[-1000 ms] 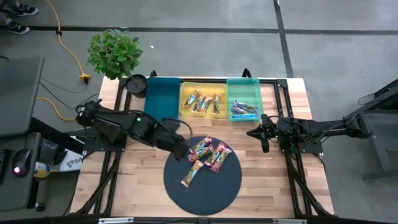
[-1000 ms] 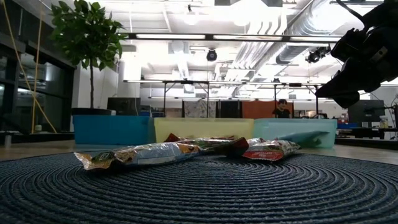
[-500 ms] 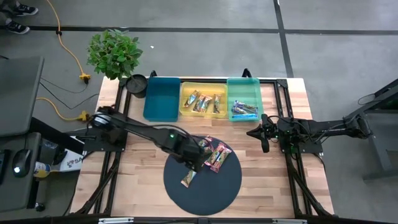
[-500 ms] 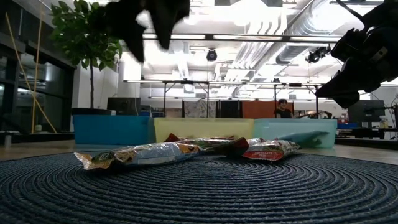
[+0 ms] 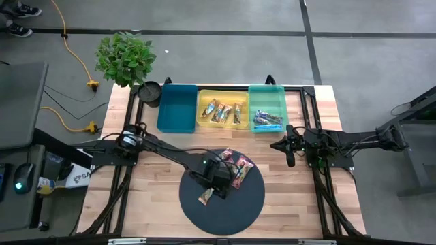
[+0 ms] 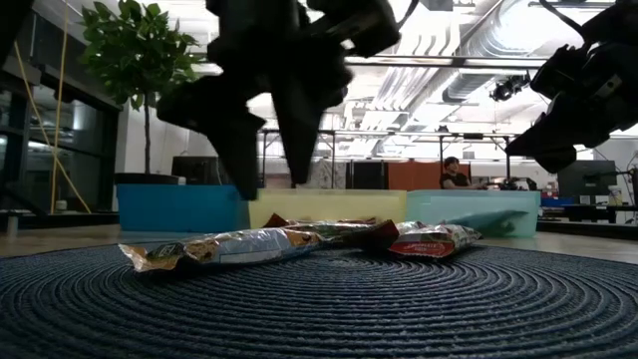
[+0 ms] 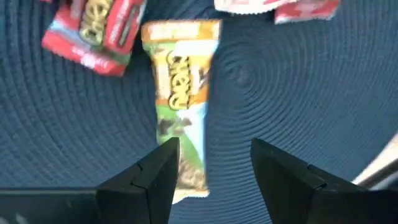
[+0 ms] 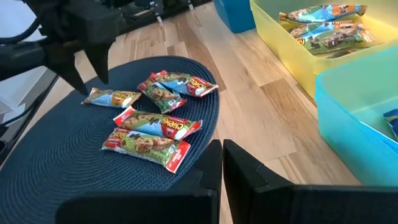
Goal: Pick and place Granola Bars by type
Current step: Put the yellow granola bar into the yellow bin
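On the dark round mat (image 5: 235, 204) lies an orange-tan-green granola bar (image 5: 206, 196) (image 7: 180, 99), flat on the weave. Four pink-red bars (image 5: 238, 170) (image 8: 155, 124) lie beside it, toward the far right of the mat. My left gripper (image 5: 216, 185) (image 7: 214, 152) (image 6: 271, 187) hangs open just above the orange-tan-green bar, pointing steeply down. One finger stands over the bar's end and the other over bare mat. My right gripper (image 5: 289, 151) (image 8: 221, 163) waits shut at the table's right, clear of everything.
Three trays stand in a row at the far edge: a dark blue one (image 5: 177, 107), a yellow one (image 5: 204, 121) with several orange-tan-green bars, and a teal one (image 5: 253, 95) with blue bars. A potted plant (image 5: 125, 58) stands at the far left corner.
My left gripper has swung from the mat's left rim toward the table's right and near edges and has come well down, tipping more steeply. It now hangs just above the orange-tan-green bar. Its fingers stay open. No bar has moved.
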Robot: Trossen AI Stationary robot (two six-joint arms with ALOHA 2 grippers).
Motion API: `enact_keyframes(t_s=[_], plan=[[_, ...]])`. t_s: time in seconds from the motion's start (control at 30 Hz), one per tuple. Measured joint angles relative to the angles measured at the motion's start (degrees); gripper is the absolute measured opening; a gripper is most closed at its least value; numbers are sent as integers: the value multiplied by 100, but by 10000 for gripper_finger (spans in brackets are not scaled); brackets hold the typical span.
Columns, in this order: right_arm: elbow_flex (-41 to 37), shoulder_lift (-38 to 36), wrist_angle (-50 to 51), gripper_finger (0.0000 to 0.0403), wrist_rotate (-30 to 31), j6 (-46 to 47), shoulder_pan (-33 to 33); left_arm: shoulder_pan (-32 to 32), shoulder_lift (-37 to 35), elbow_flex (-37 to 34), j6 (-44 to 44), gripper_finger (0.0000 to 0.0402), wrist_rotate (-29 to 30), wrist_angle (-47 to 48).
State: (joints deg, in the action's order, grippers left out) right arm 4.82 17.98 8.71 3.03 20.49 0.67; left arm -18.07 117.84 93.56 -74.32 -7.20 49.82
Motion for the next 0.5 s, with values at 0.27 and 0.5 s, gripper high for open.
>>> enact_keyframes(t_s=[0.27,0.5], plan=[[0,2,5,0,0,0,2,-164,68,0,288,195,508,101],[0,2,10,0,0,0,2,-196,65,-1,531,195,736,162]])
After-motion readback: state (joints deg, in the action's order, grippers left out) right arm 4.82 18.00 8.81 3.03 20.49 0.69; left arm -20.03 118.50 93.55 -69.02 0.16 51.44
